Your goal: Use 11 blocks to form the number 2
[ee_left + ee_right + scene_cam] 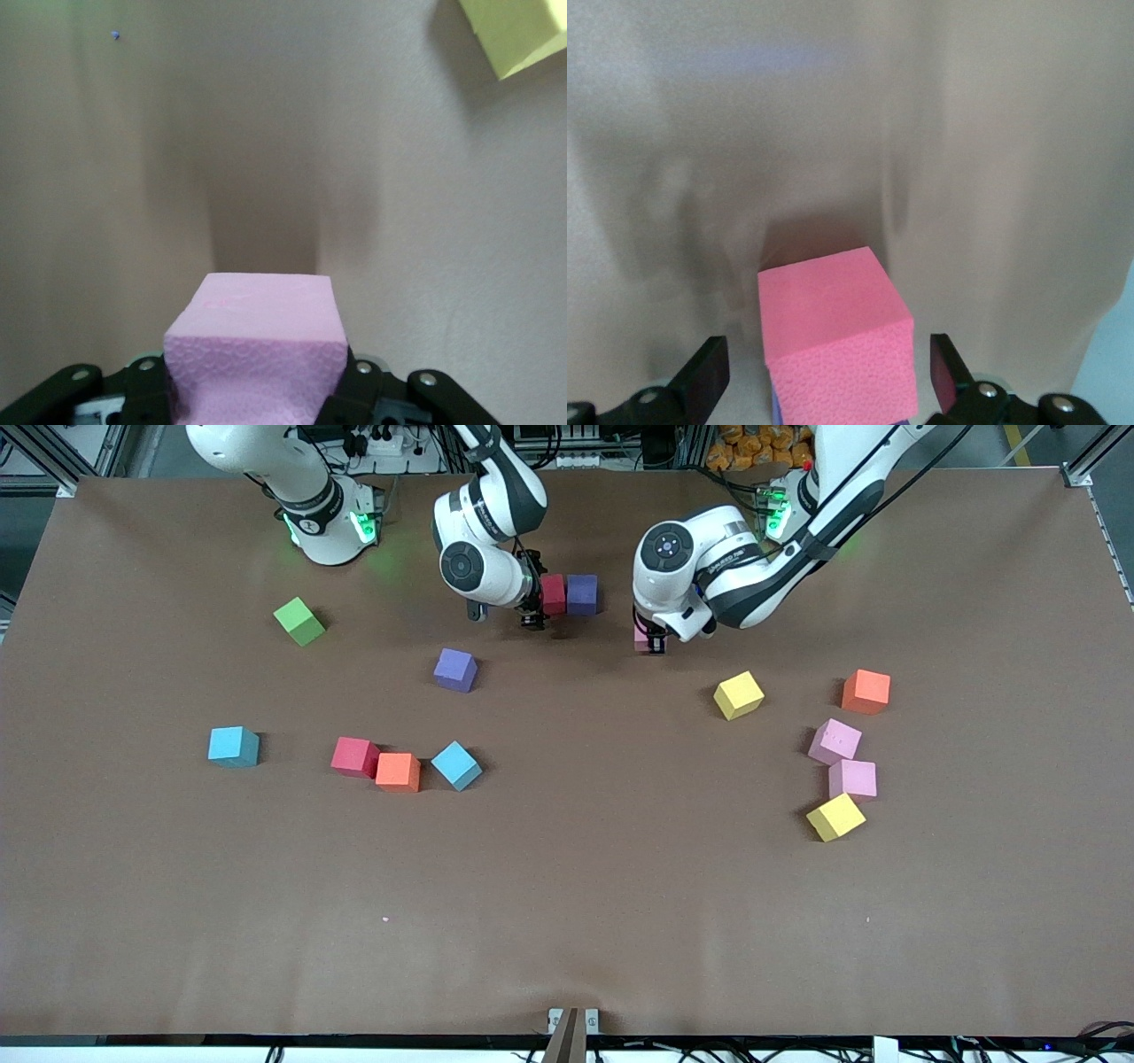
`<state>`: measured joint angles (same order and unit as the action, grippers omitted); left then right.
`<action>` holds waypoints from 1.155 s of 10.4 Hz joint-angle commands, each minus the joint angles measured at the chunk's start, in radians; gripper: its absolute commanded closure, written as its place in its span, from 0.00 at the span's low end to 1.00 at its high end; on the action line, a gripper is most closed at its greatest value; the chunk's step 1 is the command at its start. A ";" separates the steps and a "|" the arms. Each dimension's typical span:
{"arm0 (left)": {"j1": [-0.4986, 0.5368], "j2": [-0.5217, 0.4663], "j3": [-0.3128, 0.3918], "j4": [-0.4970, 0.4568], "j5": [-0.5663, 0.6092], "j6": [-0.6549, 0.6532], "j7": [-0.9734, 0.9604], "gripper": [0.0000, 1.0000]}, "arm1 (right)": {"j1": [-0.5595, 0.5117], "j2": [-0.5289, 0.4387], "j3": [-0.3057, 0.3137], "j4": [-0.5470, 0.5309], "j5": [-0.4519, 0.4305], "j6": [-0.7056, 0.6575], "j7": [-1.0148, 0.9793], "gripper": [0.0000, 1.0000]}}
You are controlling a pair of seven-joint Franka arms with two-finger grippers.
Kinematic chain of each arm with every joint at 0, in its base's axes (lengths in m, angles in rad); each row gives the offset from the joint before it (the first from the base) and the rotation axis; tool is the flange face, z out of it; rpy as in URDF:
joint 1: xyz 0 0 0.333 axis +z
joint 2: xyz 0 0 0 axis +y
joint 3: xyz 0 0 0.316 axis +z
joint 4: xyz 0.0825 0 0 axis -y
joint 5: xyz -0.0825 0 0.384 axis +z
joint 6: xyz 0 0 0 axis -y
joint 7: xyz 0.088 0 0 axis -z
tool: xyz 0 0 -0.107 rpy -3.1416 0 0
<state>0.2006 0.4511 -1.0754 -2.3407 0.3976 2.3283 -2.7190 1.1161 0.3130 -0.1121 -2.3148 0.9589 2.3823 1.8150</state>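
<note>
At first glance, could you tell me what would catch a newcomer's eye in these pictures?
Both arms work near the robots' bases: the left gripper clamps a pink block, while the right gripper stands open around a red block touching a purple block. Other coloured cubes lie scattered nearer the front camera.

Brown table (567, 921), matte. Near the bases: red cube (554, 593) touching purple cube (582, 593). Loose on it: lime-green cube (299, 621), second purple cube (455, 670), two light blue cubes (234, 746), a red-orange pair (376, 764), two yellow cubes (739, 695), two pink cubes (834, 741).
</note>
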 commanded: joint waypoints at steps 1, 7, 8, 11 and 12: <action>-0.042 0.012 -0.011 -0.006 0.006 -0.009 -0.077 0.89 | -0.038 -0.017 -0.004 0.040 -0.050 -0.104 0.015 0.00; -0.147 0.047 -0.009 0.000 0.004 0.023 -0.171 0.86 | -0.048 -0.009 -0.154 0.188 -0.270 -0.323 0.020 0.00; -0.168 0.054 -0.008 0.000 0.004 0.037 -0.192 0.86 | -0.077 -0.006 -0.178 0.239 -0.313 -0.360 0.011 0.00; -0.178 0.054 -0.008 0.007 0.003 0.049 -0.217 0.86 | -0.195 0.000 -0.176 0.382 -0.474 -0.516 -0.089 0.00; -0.196 0.055 -0.003 0.011 0.003 0.051 -0.241 0.86 | -0.238 0.001 -0.176 0.426 -0.500 -0.561 -0.147 0.00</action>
<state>0.0382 0.5018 -1.0771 -2.3399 0.3912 2.3726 -2.7719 0.9257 0.3096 -0.2952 -1.9538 0.5074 1.8867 1.7272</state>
